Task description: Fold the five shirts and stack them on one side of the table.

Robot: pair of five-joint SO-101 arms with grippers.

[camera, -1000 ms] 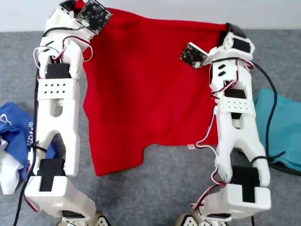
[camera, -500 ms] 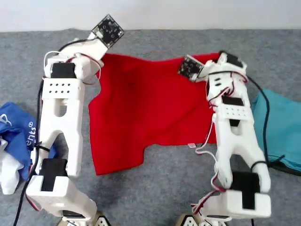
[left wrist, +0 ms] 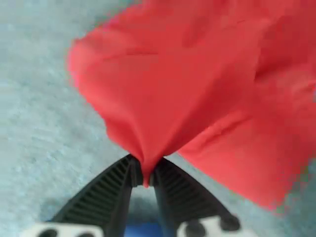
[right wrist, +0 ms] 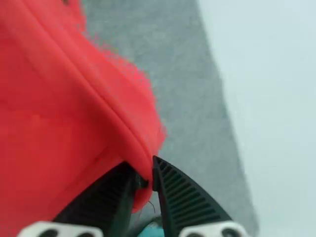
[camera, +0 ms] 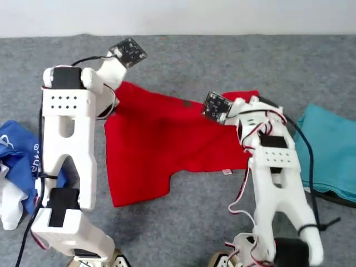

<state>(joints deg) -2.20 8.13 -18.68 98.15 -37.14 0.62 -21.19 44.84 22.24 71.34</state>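
Lying with long axis left-right, red shirt (camera: 161,150), both jaws clamped on its far corners

A red shirt (camera: 161,150) lies mid-frame on the speckled grey table (camera: 222,61), a plain teal shirt (camera: 334,144) at the right edge, a blue shirt (camera: 16,147) with white print and a white cloth (camera: 8,208) at the left edge, and the arms (camera: 67,150) are white with black parts.

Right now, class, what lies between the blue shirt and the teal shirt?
The red shirt, in the high view, gripped by the left tool and right tool.
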